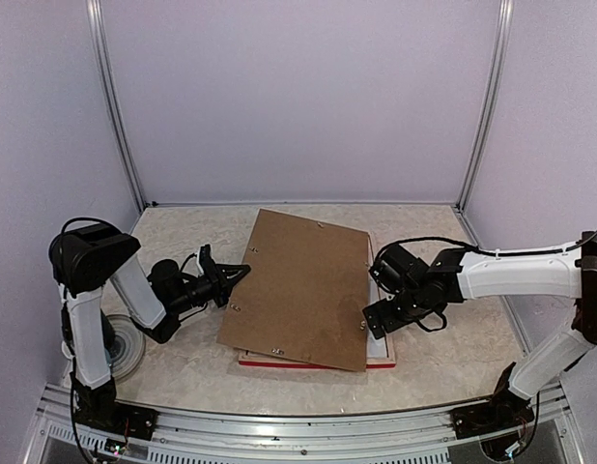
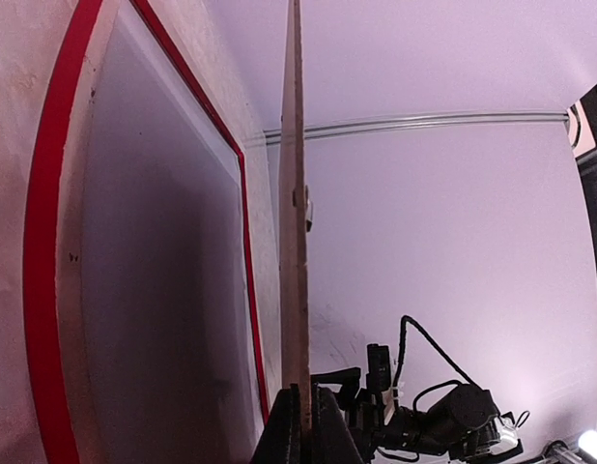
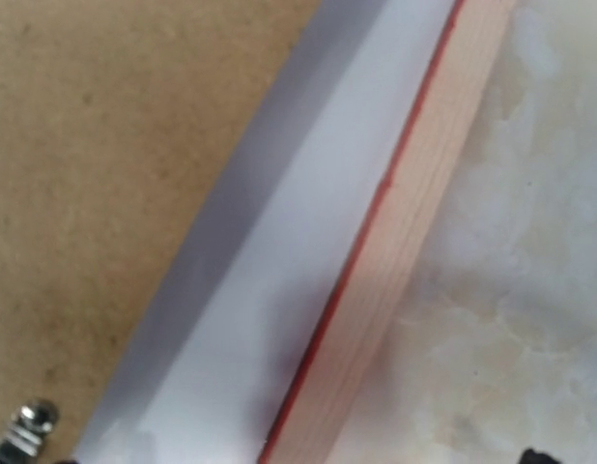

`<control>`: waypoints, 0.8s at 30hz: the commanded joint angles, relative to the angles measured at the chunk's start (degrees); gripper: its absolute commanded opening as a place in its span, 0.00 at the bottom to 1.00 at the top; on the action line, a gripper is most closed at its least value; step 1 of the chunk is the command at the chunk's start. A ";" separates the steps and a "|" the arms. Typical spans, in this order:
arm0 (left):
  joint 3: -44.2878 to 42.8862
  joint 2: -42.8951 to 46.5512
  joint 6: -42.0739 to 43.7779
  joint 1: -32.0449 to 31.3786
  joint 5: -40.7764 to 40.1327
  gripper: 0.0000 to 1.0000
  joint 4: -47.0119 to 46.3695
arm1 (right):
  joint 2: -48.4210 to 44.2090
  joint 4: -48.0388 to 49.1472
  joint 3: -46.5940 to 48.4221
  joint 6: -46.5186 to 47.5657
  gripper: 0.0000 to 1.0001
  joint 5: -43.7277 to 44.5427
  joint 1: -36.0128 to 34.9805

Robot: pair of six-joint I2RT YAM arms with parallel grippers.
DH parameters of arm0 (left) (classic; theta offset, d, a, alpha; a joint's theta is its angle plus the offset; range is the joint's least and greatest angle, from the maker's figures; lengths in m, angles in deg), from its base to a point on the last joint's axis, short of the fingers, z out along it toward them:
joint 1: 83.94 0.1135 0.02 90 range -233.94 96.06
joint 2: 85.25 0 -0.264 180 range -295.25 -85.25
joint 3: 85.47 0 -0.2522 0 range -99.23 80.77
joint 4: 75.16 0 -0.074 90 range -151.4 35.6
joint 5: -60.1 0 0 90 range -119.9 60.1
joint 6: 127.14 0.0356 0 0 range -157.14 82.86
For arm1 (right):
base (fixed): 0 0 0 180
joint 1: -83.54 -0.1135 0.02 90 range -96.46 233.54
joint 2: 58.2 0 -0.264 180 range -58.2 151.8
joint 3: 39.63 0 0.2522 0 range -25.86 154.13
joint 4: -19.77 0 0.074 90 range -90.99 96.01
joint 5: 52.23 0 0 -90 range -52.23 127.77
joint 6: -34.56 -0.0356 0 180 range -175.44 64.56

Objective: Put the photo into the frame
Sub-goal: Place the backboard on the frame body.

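**Backing board tipped up over the frame, photo lying white side up**

The photo (image 2: 163, 290) is found inside the frame (image 1: 308, 364), plain white back up, so the picture side isn't shown in any view. From the top camera most of it is covered. Only a red strip of the frame along the near edge and a pale sliver on the right can be made out, because a brown backing board (image 1: 298, 285) is slanted across the lot.

Things get clearer in the left wrist view. The board is seen edge-on there, lifted well clear of the photo on that side, and the red border is shown running round the white sheet beneath. The board's left edge is pinched tight between the fingers of the left gripper (image 1: 236, 275).

The right side is only shown close up in the right wrist view. The white sheet is tucked under the board's edge, with a thin red line beside it. Then comes the frame's pale layered wood side, then the marbled desk (image 3: 511, 242). A small metal clip (image 3: 33, 420) is seen on the board at the bottom corner.

The right gripper (image 1: 374, 295) is better judged from above. It's moving at the frame's right edge, fingers spread wide, nothing held. Whether the frame is actually being touched can't be told.
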 commanded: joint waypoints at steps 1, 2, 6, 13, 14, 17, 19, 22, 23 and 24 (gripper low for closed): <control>-1.52 -0.64 0.57 0.08 -0.93 0.00 -17.49 | -2.71 -3.59 0.05 -2.52 0.99 4.26 -0.31; -1.51 -0.93 0.65 0.15 -1.01 0.00 -17.40 | -2.98 -4.39 0.43 -3.26 0.99 5.28 -0.18; -1.75 -1.88 0.71 0.37 -1.37 0.00 -17.48 | -4.28 -6.07 1.56 -4.99 0.99 6.80 0.82; -2.96 -3.72 0.81 0.61 -1.97 0.00 -17.44 | -7.23 -6.40 1.76 -7.19 0.99 7.44 3.66; -3.19 -3.95 0.76 0.63 -1.99 0.00 -17.46 | -7.55 -6.23 1.47 -7.38 0.99 7.23 4.33; -3.80 -4.89 0.72 0.77 -2.21 0.00 -17.44 | -8.14 -5.89 0.34 -7.92 0.99 6.80 6.53; -4.26 -5.36 0.64 0.81 -2.26 0.00 -17.45 | -8.30 -5.46 -0.46 -8.41 0.99 6.47 8.18; -4.77 -6.32 0.55 0.89 -2.63 0.00 -17.49 | -8.59 -4.49 -1.38 -8.89 0.99 6.08 9.68; -4.94 -6.71 0.46 0.90 -2.76 0.00 -17.45 | -8.59 -4.05 -1.66 -8.91 0.99 5.85 10.08; -5.14 -6.90 0.38 0.97 -2.85 0.00 -17.46 | -8.61 -3.60 -1.83 -8.91 0.99 5.55 10.36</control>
